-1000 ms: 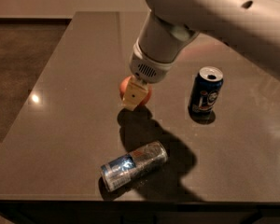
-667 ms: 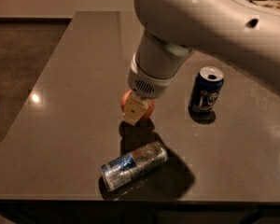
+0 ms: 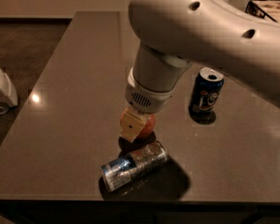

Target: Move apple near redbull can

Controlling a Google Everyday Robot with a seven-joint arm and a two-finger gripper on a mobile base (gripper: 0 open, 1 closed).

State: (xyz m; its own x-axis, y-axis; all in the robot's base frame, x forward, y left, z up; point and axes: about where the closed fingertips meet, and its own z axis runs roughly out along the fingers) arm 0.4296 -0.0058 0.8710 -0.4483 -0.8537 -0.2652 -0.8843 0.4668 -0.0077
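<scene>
The redbull can (image 3: 134, 165) is silver and blue and lies on its side near the front edge of the dark table (image 3: 74, 92). My gripper (image 3: 137, 126) hangs from the big white arm just behind the can and is shut on the red-orange apple (image 3: 146, 124). The apple is low over the table, right behind the can's upper side. A yellowish finger (image 3: 132, 126) covers the apple's left part.
A shorter dark blue can (image 3: 206, 93) with a round logo stands upright to the right, behind the arm. A white object (image 3: 2, 93) sits on the floor at the left. A dark basket (image 3: 266, 9) is at the far right corner.
The arm has moved toward the front of the table and down, carrying the apple from mid-table to just behind the lying redbull can.
</scene>
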